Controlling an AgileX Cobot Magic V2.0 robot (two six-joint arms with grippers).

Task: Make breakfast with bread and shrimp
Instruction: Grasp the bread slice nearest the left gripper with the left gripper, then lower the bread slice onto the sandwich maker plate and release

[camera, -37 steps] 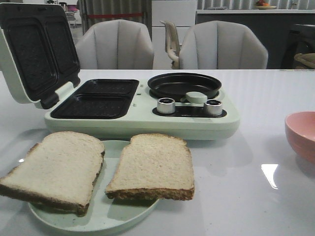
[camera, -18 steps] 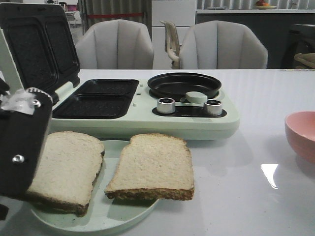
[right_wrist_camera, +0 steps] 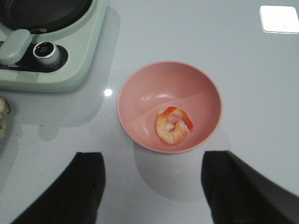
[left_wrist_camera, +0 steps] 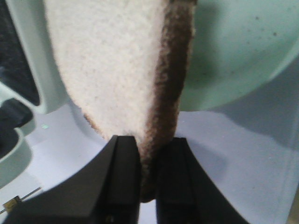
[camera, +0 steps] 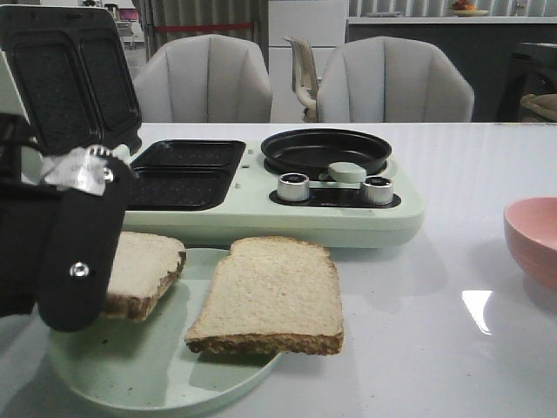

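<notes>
**Left slice leaves the plate as the sandwich press stands open**

Now your left hand [left_wrist_camera: 148,156] is pinching the crust edge of the left bread slice [camera: 144,270], its two black fingers [left_wrist_camera: 122,177] pressed against either face of the bread. A second ago the slice lay flat on the pale green plate [camera: 165,383] with no arm in view; half a second ago the arm had come in over it; at this moment the slice's near edge is raised and bare plate shows where it rested. The far edge appears to remain low, near the plate, though the arm hides much of it. The second bread slice [camera: 270,296] lies untouched on the plate, just beside the first.

Behind the plate on the counter [camera: 435,348], the green sandwich maker [camera: 252,218] has its lid [camera: 65,78] swung up, both black grill wells exposed. The lift suggests the bread stage is under way, with the near well the likely destination.

Your right hand [right_wrist_camera: 152,186] hangs spread wide above the pink bowl [right_wrist_camera: 140,88], gripping nothing. One curled shrimp [right_wrist_camera: 173,126] sits inside the bowl, not yet touched. Mind the thin pinch on soft crust: it may tear or sag in transit.
</notes>
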